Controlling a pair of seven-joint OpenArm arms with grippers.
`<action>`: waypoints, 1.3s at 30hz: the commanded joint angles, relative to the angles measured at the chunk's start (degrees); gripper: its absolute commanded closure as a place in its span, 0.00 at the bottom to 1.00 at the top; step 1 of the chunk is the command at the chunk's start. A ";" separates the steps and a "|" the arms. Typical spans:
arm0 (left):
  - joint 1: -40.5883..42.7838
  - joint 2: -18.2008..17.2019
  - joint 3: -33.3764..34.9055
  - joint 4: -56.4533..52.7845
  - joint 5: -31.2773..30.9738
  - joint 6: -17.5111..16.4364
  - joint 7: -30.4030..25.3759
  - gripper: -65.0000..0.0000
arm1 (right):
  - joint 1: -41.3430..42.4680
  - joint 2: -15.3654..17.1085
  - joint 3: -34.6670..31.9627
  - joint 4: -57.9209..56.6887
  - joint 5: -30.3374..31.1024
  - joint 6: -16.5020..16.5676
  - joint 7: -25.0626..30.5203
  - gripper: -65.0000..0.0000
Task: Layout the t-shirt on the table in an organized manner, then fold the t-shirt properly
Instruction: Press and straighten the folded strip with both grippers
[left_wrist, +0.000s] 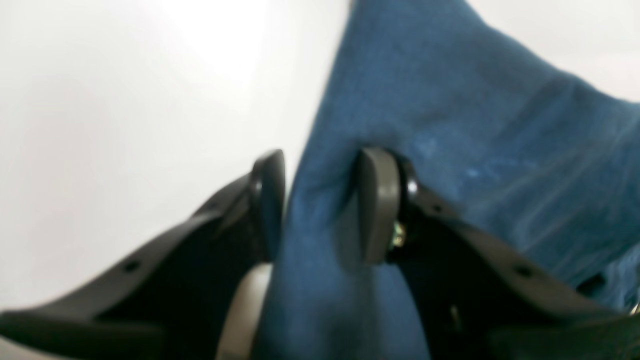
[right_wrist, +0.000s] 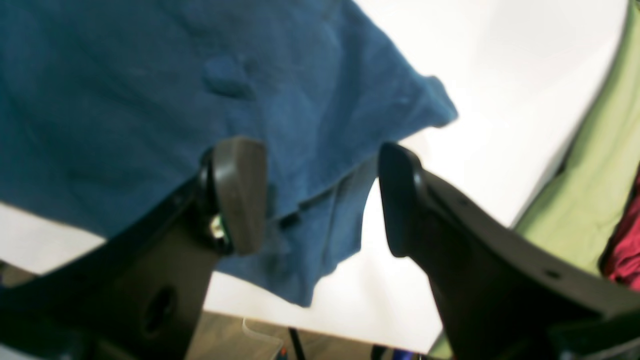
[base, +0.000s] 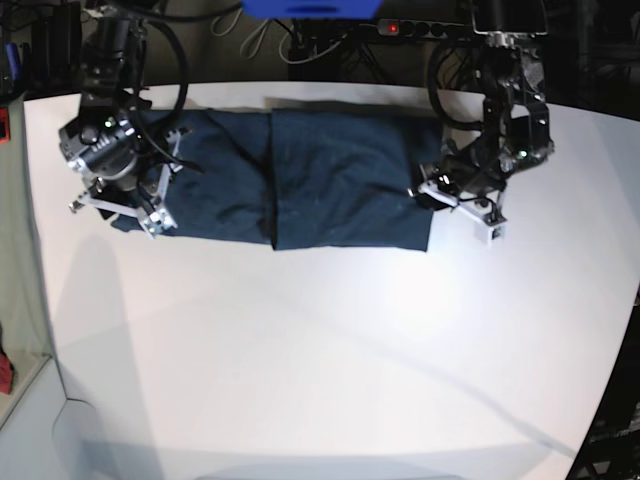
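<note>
the plain dark navy-blue soft cloth t-shirt (base: 300, 175) is lying stretched out sideways along the far part of the big smooth matte white table (base: 320, 350), folded into a long band with a crease line running across it a bit left of the middle in the base view. the left claw (left_wrist: 320, 205) sits at the shirt's end on the right side of the base view, and in its wrist view a ridge of blue cloth stands up between its two fingers (left_wrist: 377, 200); the jaws are only partly apart, one pad looks like it's touching the fabric while the other sits just off it, so i honestly can't tell if it's gripping or letting go, and the picture's pretty blurry too. the right claw (right_wrist: 320, 195) is at the other end of the shirt, on the left of the base view, jaws spread wide with nothing pinched between them. in its wrist view the shirt's edge and a loose corner lie under and between the open fingers (right_wrist: 240, 192), with white table showing past it and some green cloth (right_wrist: 595, 175) off the table's edge.
</note>
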 joint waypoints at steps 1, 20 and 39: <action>0.16 -0.17 -0.01 -0.54 1.02 0.31 0.96 0.63 | 1.20 0.38 0.68 1.01 -0.20 -0.23 -0.20 0.43; 0.25 -0.26 -0.36 -1.25 1.11 0.31 0.96 0.63 | 4.19 -1.38 11.84 -16.58 -0.11 -0.23 4.90 0.43; 0.86 -1.76 -0.45 -1.25 1.11 0.31 0.96 0.63 | 6.12 0.38 13.51 -35.04 10.27 -0.23 6.31 0.44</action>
